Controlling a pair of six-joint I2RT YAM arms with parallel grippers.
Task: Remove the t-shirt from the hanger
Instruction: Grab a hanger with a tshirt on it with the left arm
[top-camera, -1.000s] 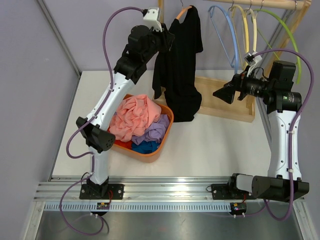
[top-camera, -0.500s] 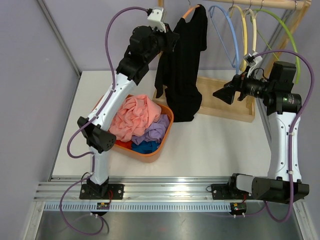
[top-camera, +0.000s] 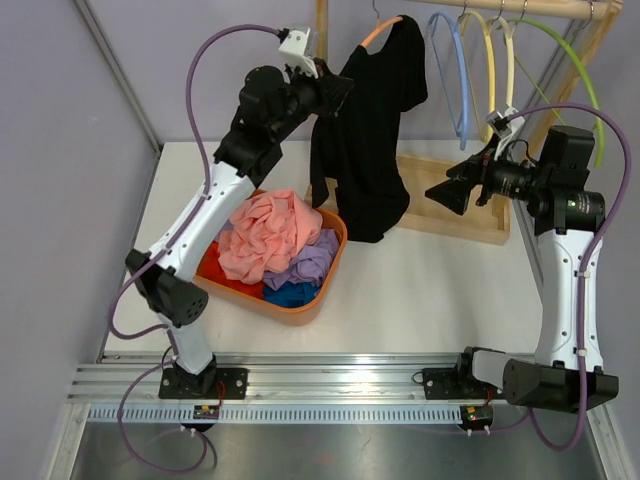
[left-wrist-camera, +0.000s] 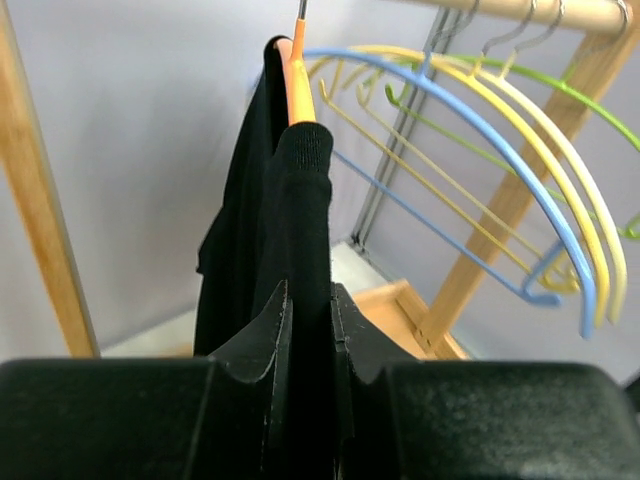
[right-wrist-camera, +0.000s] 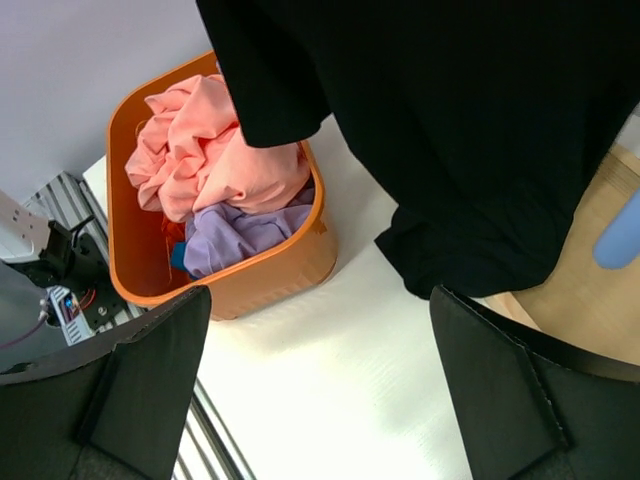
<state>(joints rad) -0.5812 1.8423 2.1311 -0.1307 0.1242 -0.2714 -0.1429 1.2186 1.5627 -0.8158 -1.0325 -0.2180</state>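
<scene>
On the near part of the white desk (top-camera: 430, 290), an orange basket (top-camera: 318, 298) sits in front of the left arm, heaped with pink (top-camera: 265, 230), purple (top-camera: 312, 262) and blue (top-camera: 292, 294) garments.

To the right and higher up, the right pincer (top-camera: 443, 193) hangs released above the desk, its two fingers spread wide and pointing left toward the lower part of the black t-shirt (top-camera: 362, 150). It is apart from the cloth. From its wrist camera, the shirt's hem and one sleeve fill the upper part of the view, with the basket to the left of them.

Farther back, the left arm reaches up and across to the shirt's left edge. The left pincer (left-wrist-camera: 308, 300) is clenched on the t-shirt, a fold of black cloth pressed between its two fingers. The cloth runs straight up from that grip to the shoulder of the orange hanger (left-wrist-camera: 298, 85), over which the garment is draped. The rest of the shirt hangs down to the right of the pincer, its hem just behind the basket's far rim.

Behind it stands the wooden rack (top-camera: 455, 215), its base resting on the desk. From its top rail (top-camera: 520, 8) hang a blue hanger (top-camera: 455, 70), two yellow hangers (top-camera: 490, 60) and a green hanger (top-camera: 575, 70), all to the right of the shirt.
</scene>
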